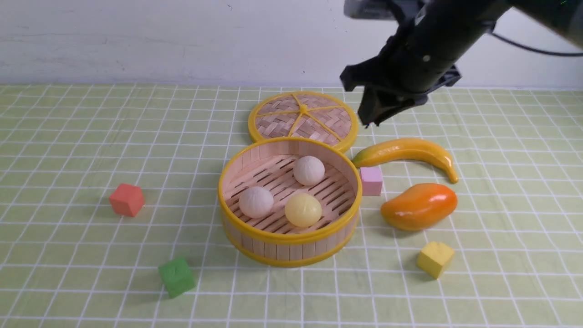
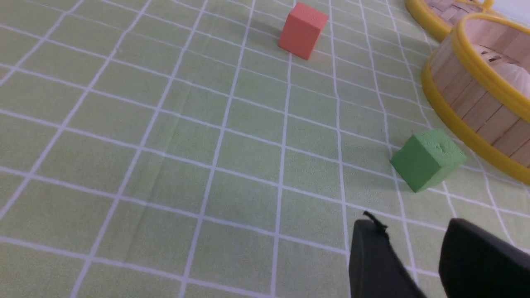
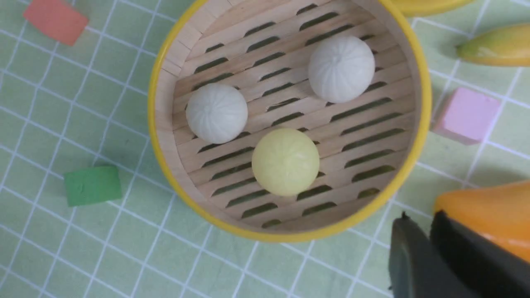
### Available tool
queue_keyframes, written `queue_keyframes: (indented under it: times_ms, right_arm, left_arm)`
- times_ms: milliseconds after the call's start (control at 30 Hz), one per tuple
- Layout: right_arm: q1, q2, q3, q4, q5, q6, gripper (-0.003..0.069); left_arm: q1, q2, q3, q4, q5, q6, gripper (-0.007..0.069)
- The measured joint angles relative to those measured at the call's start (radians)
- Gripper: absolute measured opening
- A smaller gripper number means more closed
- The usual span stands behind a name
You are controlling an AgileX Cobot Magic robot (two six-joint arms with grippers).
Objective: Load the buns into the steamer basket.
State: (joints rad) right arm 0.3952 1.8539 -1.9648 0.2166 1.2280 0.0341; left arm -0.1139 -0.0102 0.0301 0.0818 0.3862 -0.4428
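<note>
Front view: steamer basket (image 1: 291, 237) upright

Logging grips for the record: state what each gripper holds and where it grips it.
Nothing is held. The right gripper is shut and empty; the left gripper stands open and empty. All three buns lie in the steamer basket.

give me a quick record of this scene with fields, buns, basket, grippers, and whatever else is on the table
buns: two off-white buns and one yellow bun, all inside the basket
steamer basket: upright on the checked cloth, centre of the table
lid: woven disc lying flat behind the basket
right gripper: raised above the table near the lid, shut, holding nothing
left gripper: low over bare cloth near the green cube, open, empty
fruit: banana and mango right of the basket
cubes: red, green, pink, yellow
</note>
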Motion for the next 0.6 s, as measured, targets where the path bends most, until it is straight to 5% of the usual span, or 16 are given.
queue_keyframes:
  times_ms: [100, 333, 600]
  right_arm:
    - [0.004, -0.101, 0.09, -0.029, 0.003, 0.008, -0.0017]
    - [0.004, -0.405, 0.479, -0.036, -0.155, 0.008, -0.002]
    - [0.004, -0.663, 0.747, -0.036, -0.102, 0.008, -0.002]
  left_arm:
    - [0.0, 0.0, 0.0, 0.0, 0.0, 0.0, 0.0237]
    - [0.0, 0.0, 0.0, 0.0, 0.0, 0.0, 0.0237]
    - [0.0, 0.0, 0.0, 0.0, 0.0, 0.0, 0.0237]
